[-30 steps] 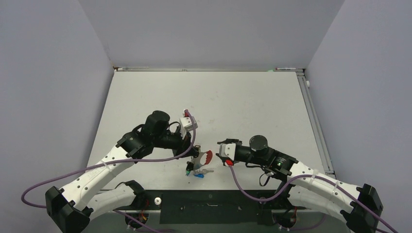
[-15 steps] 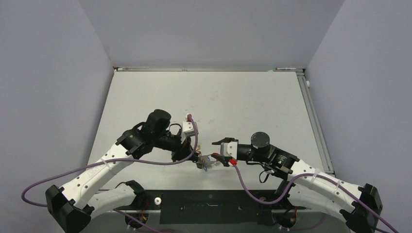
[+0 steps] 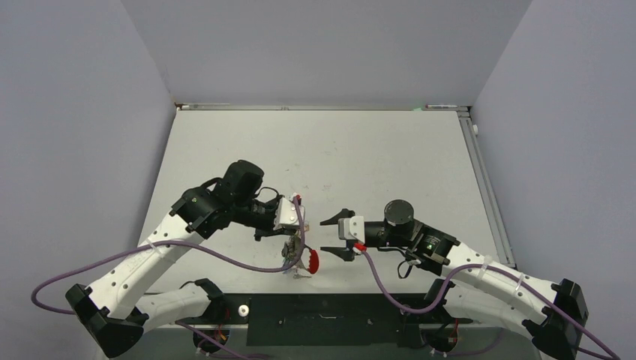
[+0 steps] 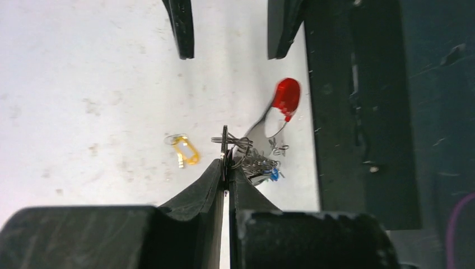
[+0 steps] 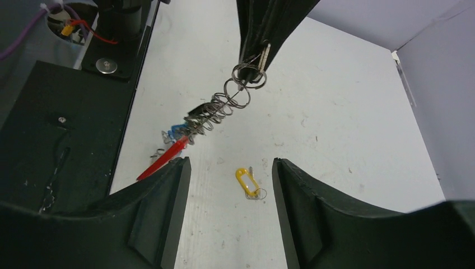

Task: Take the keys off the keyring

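- Plain grey-lilac walls close in a white table, scuffed and speckled in the wrist views.
- A black base plate runs along the near edge, just beside the keyring's red end.
- The keyring hangs aslant from the left gripper. Its red plastic end is lowest, close over the table's near edge. I cannot tell whether it touches the surface.
- Above the red piece runs a chain of linked wire rings. The keys bunch along it, a blue tag showing among them.
- One yellow-tagged key lies flat on the table by itself, apart from the keyring and on its far side.
- Purple cables loop from both wrists. The left one sags just beside the keyring.
- The left gripper's fingers are pressed together, pinching the topmost ring of the chain.
- The left arm reaches in from the keyring's left, elbow raised, wrist turned so the fingers point down and toward the other arm.
- The right gripper sits just to the right of the keyring, level with it and not touching it.
- Its fingers are partly open and hold nothing. From its wrist view only the yellow tag sits in the gap between them.
- The right arm is held well above the table, forearm pointing at the keyring.
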`<state>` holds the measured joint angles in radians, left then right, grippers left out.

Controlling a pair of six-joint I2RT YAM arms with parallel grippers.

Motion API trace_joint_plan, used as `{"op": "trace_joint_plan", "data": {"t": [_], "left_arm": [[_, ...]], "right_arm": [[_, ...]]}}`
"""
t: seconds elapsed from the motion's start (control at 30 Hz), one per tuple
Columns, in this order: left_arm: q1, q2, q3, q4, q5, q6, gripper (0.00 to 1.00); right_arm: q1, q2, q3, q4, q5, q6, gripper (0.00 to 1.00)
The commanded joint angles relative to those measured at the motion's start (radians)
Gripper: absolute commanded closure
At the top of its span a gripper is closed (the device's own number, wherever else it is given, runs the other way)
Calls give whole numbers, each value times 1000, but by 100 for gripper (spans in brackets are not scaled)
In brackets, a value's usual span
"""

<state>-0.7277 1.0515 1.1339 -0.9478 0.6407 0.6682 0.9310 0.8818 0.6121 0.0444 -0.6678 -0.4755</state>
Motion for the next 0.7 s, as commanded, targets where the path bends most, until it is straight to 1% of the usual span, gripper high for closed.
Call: {"op": "trace_joint_plan", "data": {"t": [0.0, 0.13, 0.2, 0.27, 0.33, 0.4, 0.53, 0.67], "left_arm": [[-18, 10, 109, -111, -105, 366, 100], [-45, -7, 119, -112, -198, 591, 100], [-52, -17, 116, -91, -228, 679, 100], [-60, -22, 114, -59, -249, 726, 100], [-62, -22, 119, -49, -239, 765, 100], [-63, -26, 121, -39, -219, 787, 100], [-67, -37, 105, 7, -190, 787, 100], [-71, -36, 104, 45, -177, 708, 100]], "right_arm": [[2, 5, 57, 28, -38, 111, 43], [-22, 1, 59, 44, -45, 197, 41], [-34, -2, 59, 60, -51, 225, 43], [-35, -2, 60, 79, -57, 251, 45], [-36, 5, 59, 115, -66, 286, 47], [-36, 16, 50, 158, -69, 326, 49], [-34, 39, 25, 261, -77, 398, 53], [-26, 59, 5, 343, -50, 471, 57]]}}
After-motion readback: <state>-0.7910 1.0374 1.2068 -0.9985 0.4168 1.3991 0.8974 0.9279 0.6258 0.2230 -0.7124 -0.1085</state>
